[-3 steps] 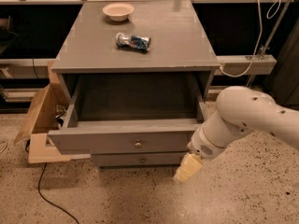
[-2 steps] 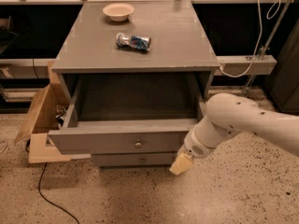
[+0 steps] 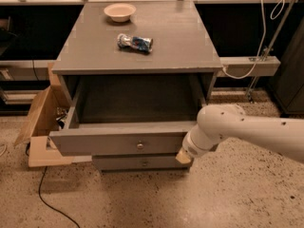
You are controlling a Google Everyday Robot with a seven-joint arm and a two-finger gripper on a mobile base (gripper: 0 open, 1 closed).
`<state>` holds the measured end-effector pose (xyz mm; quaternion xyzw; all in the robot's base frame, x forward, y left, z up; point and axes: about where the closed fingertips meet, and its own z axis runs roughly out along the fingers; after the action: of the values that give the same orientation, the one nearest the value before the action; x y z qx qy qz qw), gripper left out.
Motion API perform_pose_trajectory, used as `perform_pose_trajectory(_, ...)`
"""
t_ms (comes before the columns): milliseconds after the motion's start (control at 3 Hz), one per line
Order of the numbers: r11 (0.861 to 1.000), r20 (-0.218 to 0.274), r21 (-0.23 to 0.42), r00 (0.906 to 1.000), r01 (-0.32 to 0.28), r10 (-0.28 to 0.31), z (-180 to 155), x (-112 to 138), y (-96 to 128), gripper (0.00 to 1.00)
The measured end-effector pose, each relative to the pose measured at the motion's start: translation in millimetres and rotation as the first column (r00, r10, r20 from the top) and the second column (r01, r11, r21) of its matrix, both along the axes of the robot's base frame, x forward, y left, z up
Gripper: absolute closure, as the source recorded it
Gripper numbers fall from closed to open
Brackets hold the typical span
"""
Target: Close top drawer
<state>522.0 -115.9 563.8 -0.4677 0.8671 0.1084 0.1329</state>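
Gripper [image 3: 183, 156] at right end of open top drawer [image 3: 114, 144]

Item 1, far left: cardboard box [image 3: 35, 122], brown, flaps splayed, standing on the floor [image 3: 228, 198] against the table's left side. A thin dark cord [image 3: 50, 205] trails over the speckled terrazzo below it.

Item 2: table [image 3: 190, 46], grey-painted wood, flat square top. Near its back edge, left of centre, sits a shallow round cream bowl [image 3: 119, 12]. Nearer the middle lies a crumpled blue-and-silver can [image 3: 135, 42], on its side.

Item 3: top drawer, grey-painted wood, long flat rectangular front with one small round metal knob [image 3: 139, 146] at centre. It stands pulled well out from under the table's front edge, its dark inside showing. Below it, a narrower lower drawer [image 3: 137, 163] of the same grey sits pushed in.

Item 4: gripper, tan tip, at the right end of the top drawer's front, below the table's front right corner, looking to touch it. Whether it is spread or pressed together cannot be told. A smooth white rounded arm [image 3: 247, 129] runs from it to the right edge of view.

Item 5, far right: white cable [image 3: 260, 23] hanging down to a grey ledge.

Change since 0.7 s ago: the gripper has come down to the top drawer's front. The drawer is as far out as before.
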Motion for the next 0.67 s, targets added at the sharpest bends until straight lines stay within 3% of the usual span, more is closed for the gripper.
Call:
perform_pose_trajectory(333, 1.0, 0.0, 0.0, 1.0, 0.0, 0.0, 0.3, -0.8, 0.6, 1.0)
perform_pose_trajectory(667, 1.0, 0.013, -0.004, 0.9998, -0.013, 0.013, 3.0, -0.5, 1.0, 1.0)
